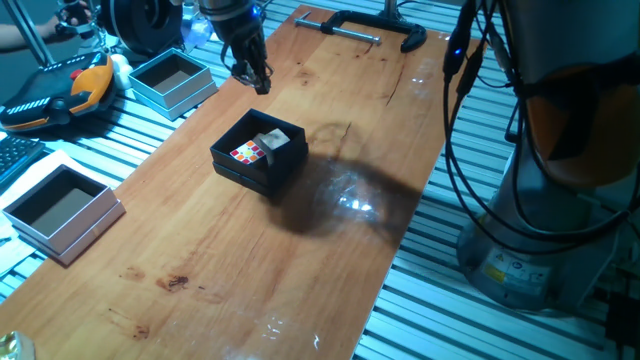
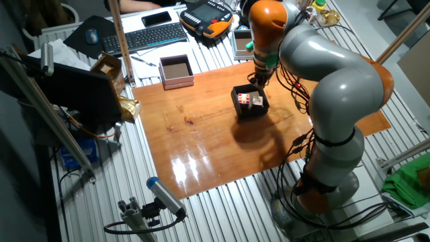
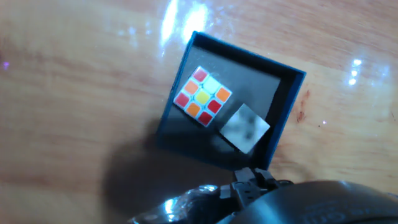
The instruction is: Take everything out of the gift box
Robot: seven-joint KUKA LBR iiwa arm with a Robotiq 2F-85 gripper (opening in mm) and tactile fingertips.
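One black gift box [image 1: 256, 152] holding two cubes sits mid-table, with our gripper [image 1: 253, 73] raised just behind it.

Nearest us, one pale square box [image 1: 62, 210] rests at the wooden table's [image 1: 200, 290] left edge. Farther in, the gift box holds one multicoloured puzzle cube [image 3: 203, 96] and one grey-beige block [image 3: 244, 127], corner to corner. Beyond, our gripper hangs empty above the tabletop; its fingers are shut. A second pale box [image 1: 172, 80] lies behind, left.
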